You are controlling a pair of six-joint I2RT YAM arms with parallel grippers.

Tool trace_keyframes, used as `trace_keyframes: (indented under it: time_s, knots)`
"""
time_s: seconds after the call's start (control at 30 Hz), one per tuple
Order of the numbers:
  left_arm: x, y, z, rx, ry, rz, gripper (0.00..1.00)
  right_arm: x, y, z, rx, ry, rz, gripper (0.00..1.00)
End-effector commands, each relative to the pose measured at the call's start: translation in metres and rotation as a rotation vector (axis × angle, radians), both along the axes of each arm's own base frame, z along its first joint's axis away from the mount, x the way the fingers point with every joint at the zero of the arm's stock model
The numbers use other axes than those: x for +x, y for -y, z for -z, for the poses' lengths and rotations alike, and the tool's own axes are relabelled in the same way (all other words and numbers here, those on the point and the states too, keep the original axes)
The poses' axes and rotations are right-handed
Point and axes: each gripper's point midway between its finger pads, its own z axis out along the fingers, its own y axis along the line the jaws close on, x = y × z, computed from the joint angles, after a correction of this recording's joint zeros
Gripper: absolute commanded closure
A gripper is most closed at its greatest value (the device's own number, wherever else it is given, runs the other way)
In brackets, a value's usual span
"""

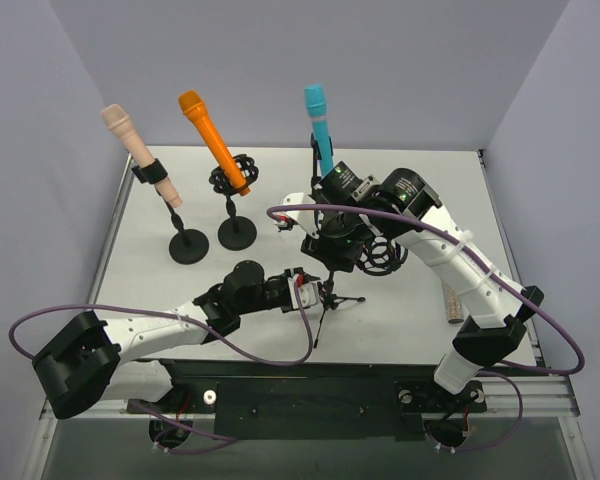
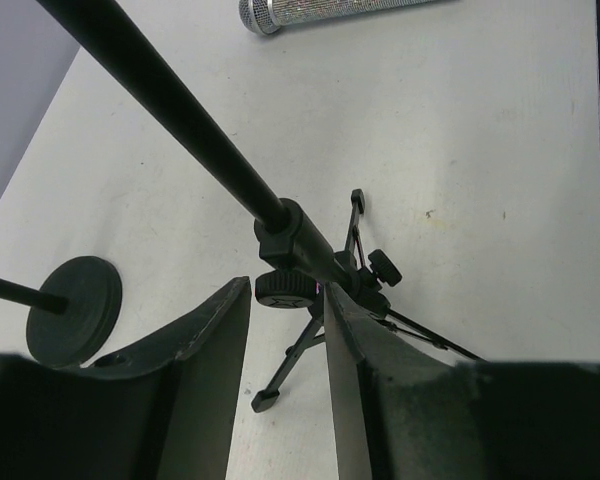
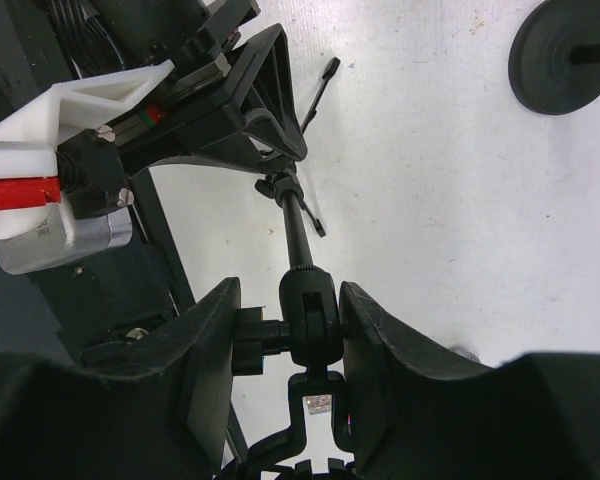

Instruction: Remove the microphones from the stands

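Seen from above, two robot arms work over a white worktop [image 1: 180, 290]. The blue mic [image 1: 318, 120] sits upright in a tripod stand [image 1: 330, 300], directly above the right tool [image 1: 332, 245].

The right tool is clenched on the stand's black joint [image 3: 310, 310], one finger pressed to each side, with the thin pole running away below it.

The left tool [image 2: 285, 295] is low at the foot of the stand, below the right tool. Its fingers [image 2: 210, 340] flank the round knob on the stand's collar. I cannot tell whether they press on it.

Beyond the left tool, on its left, an orange mic [image 1: 205, 125] and a beige mic [image 1: 120, 125] lean in round-based stands. A silver mic [image 1: 451, 303] lies flat on the worktop to the right of both tools.
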Motion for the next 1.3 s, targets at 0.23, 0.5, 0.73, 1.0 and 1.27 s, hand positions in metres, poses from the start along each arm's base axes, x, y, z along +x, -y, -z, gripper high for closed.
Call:
trace_keyframes:
  time_s: [0.23, 0.5, 0.73, 1.0, 1.27]
  knots:
    - [0.001, 0.016, -0.032, -0.097, -0.097, -0.012, 0.81, 0.004, 0.000, 0.001, -0.021, 0.013, 0.003, 1.00]
    - [0.004, 0.015, -0.060, -0.324, -0.801, -0.042, 0.97, 0.001, 0.002, 0.000, -0.014, 0.005, 0.000, 1.00]
    - [0.010, 0.005, -0.051, -0.386, -1.268, 0.014, 1.00, 0.001, 0.002, -0.008, 0.010, 0.019, -0.004, 1.00]
    - [0.004, 0.008, -0.040, -0.305, -1.360, 0.037, 0.91, 0.010, -0.003, -0.023, 0.039, 0.073, -0.002, 1.00]
    - [0.005, -0.017, -0.039, -0.230, -1.137, -0.027, 0.20, 0.012, -0.002, -0.022, 0.027, 0.083, 0.005, 1.00]
